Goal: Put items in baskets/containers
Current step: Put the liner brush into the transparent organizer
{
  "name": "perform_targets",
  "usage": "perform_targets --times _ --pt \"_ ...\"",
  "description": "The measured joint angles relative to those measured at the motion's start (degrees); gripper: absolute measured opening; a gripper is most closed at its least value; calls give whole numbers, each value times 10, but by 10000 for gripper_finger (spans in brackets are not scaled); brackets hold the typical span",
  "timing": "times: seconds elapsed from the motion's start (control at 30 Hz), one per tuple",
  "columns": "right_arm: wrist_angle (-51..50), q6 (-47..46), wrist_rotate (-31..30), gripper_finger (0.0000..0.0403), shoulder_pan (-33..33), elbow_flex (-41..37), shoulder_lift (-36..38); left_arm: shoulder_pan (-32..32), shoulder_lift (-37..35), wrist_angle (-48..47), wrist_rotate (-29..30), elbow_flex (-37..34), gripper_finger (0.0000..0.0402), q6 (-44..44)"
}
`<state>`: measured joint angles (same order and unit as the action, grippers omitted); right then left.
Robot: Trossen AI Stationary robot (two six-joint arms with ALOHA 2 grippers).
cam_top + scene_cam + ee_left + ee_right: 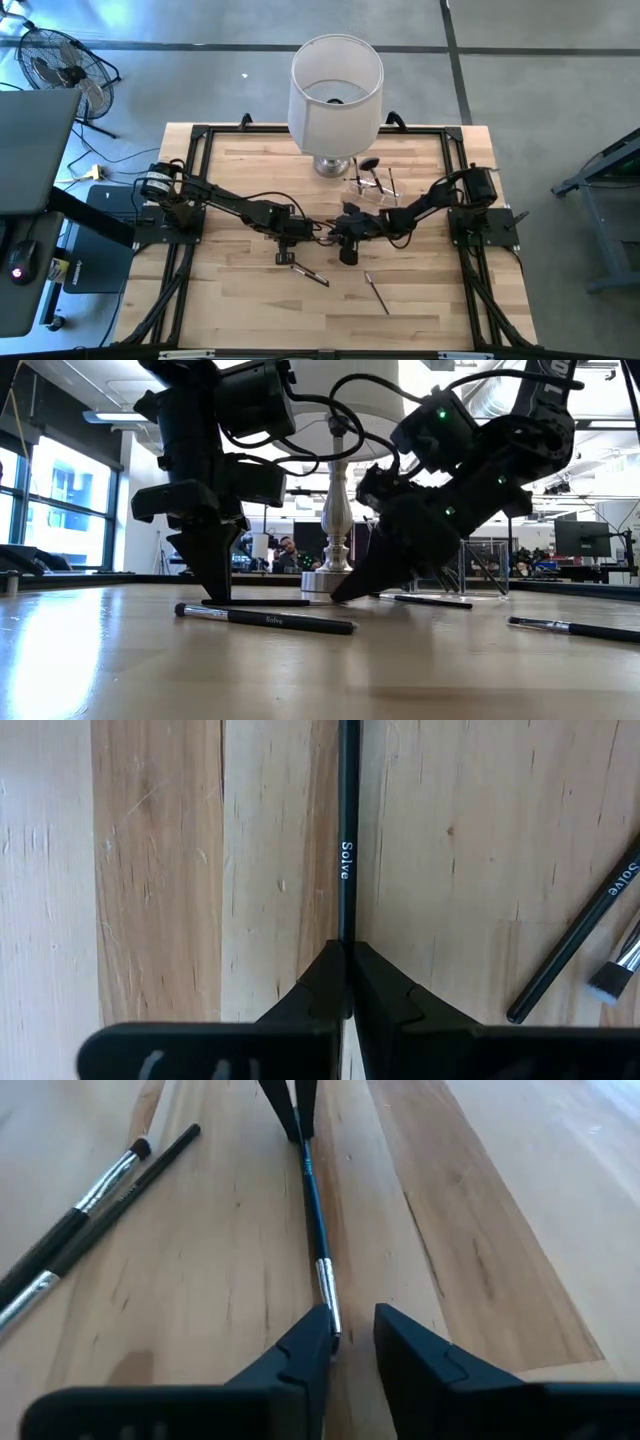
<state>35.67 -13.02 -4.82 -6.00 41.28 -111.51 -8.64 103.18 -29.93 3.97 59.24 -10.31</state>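
Brush handle [346, 870], slim and black with "Solve" printed on it, lies flat on the wooden table [150, 870] and runs straight out from the left gripper [347, 965], whose two fingers are pinched together on its near end with no gap showing. Same brush [315, 1230] seen from the other arm: its silver ferrule end sits just inside the right gripper [352, 1332], against the inner face of one finger [305, 1342], the other finger standing apart from it, so those jaws are partly open and not clamping. Beside the left fingers, two more brushes [575, 945] lie apart from the held one. Low view: both grippers tip-down on the table, near each other. Farther back, the clear holder [372, 188] stands by the lamp base [331, 166].
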Motion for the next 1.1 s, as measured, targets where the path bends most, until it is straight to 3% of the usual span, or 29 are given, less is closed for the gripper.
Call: perform_targets --times 0.4,0.63,0.83,1.1 --pt "-19 42 8 8 1 0 -3 0 0 0 2 1 5 -1" --pt "-22 41 9 3 1 0 -13 -1 3 -22 24 28 7 17" --pt "-20 28 7 1 1 0 -16 0 2 -20 59 41 56 40" --pt "-19 26 3 0 1 0 -17 0 2 -31 58 39 116 39"
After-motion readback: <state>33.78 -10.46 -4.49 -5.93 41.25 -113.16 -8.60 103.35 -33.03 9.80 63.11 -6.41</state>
